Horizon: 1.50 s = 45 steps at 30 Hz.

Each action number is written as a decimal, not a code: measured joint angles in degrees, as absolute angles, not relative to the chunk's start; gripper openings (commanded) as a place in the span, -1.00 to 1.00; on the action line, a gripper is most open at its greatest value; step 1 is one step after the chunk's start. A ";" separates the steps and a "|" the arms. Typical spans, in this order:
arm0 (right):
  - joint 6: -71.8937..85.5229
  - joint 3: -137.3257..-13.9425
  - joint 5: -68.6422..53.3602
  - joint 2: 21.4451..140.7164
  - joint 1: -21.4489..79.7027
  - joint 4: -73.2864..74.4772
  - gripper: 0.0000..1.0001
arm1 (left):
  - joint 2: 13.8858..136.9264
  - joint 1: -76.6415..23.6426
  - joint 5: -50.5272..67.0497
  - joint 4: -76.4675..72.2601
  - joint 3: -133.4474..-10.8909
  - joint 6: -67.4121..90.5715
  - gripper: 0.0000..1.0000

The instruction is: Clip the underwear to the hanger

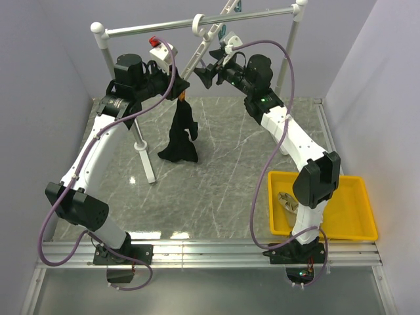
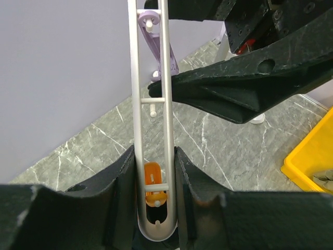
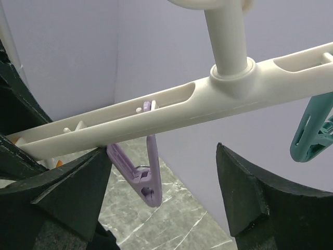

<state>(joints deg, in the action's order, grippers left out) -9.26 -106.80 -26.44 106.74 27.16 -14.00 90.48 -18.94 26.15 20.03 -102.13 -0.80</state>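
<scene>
The white hanger (image 1: pixel 197 52) hangs by its hook from the rail and slants down to the left. The black underwear (image 1: pixel 178 134) hangs from its low end. My left gripper (image 1: pixel 173 89) is shut on that low end. In the left wrist view the hanger (image 2: pixel 136 104) runs between my fingers (image 2: pixel 117 182) with an orange clip (image 2: pixel 152 179) in its slot. My right gripper (image 1: pixel 205 71) is open under the hanger's middle. In the right wrist view the hanger (image 3: pixel 156 117) crosses above my open gripper (image 3: pixel 161 195). The underwear is mostly hidden in both wrist views.
The white rail frame (image 1: pixel 157 26) stands across the back, one leg (image 1: pixel 143 154) beside the underwear. A purple clip (image 3: pixel 145 179) and a teal clip (image 3: pixel 312 130) hang from the hanger. A yellow tray (image 1: pixel 357 226) at the right holds a beige garment (image 1: pixel 287 202).
</scene>
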 measured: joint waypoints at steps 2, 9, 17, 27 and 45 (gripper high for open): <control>-9.26 -106.80 -26.50 106.72 27.22 -14.11 0.65 | 90.48 -18.94 26.15 20.03 -102.13 -0.78 -0.68; -9.69 -106.80 -26.83 106.72 27.90 -13.76 -0.08 | 90.48 -18.94 26.15 20.03 -102.13 -0.75 -0.68; -8.47 -107.31 -27.09 106.26 27.77 -14.59 -1.00 | 90.48 -18.39 25.91 20.08 -102.13 -0.91 -0.67; -1.72 -109.62 -27.29 106.26 27.73 -11.60 -1.00 | 89.38 -17.28 27.40 19.22 -100.40 -2.81 -0.09; 1.85 -111.18 -26.06 106.28 27.73 -10.20 -1.00 | 75.75 -16.91 36.60 26.94 -89.73 -18.15 0.31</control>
<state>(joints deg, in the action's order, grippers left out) 1.85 -111.18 -26.06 106.28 27.73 -10.20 75.75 -16.91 36.60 26.94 -89.73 -18.15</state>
